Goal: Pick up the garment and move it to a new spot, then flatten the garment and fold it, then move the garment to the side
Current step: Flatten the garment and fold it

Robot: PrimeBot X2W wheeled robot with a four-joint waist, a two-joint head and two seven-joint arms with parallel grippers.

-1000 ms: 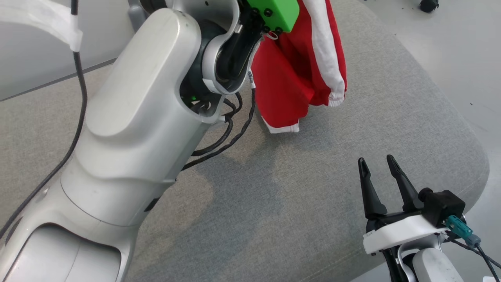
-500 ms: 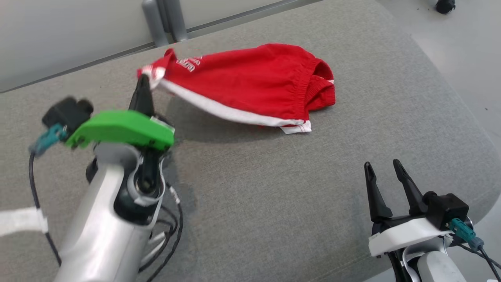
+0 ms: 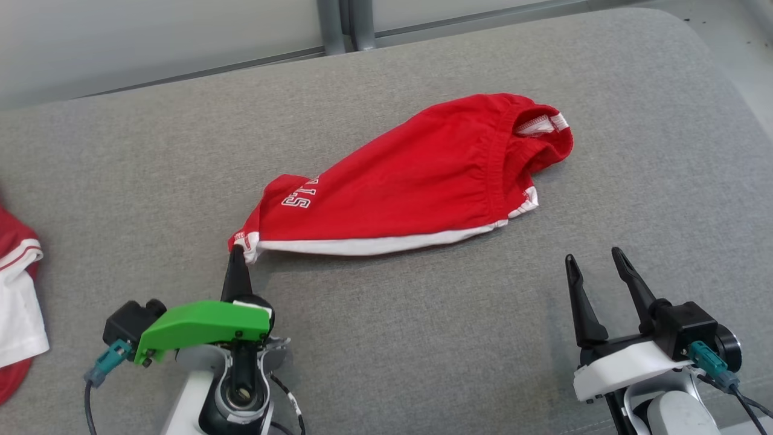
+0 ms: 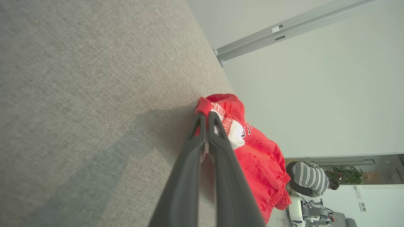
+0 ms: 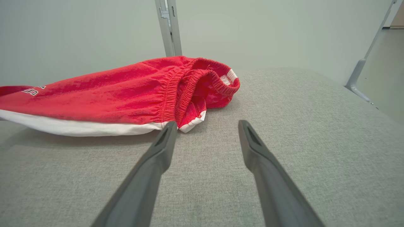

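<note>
The red shorts (image 3: 416, 181) lay stretched on a slant across the middle of the grey pad (image 3: 423, 350). Their elastic waistband was bunched and gaping at the far right end, and one leg hem was drawn to a point at the near left. A white stripe ran along the near edge, and white lettering showed on the red cloth close to the pinched end.

The left gripper (image 3: 237, 254) had its jaws closed on that hem corner, pointing away from the robot. In the left wrist view its two dark fingers (image 4: 192, 157) met tight on the red-and-white trim. Whether the corner was lifted clear of the pad could not be told. A green cover (image 3: 199, 326) sat over the left wrist.

The right gripper (image 3: 593, 258) stood at the near right, apart from the shorts, its jaws wide open and holding nothing. In the right wrist view, the waistband end lay ahead and to the left of its fingertips.

A second red-and-white garment (image 3: 15, 302) lay at the pad's left edge, well apart from the shorts. A grey post (image 3: 347, 24) rose behind the pad against a pale wall. In the left wrist view a person in a striped top (image 4: 307, 178) could be seen in the room beyond.
</note>
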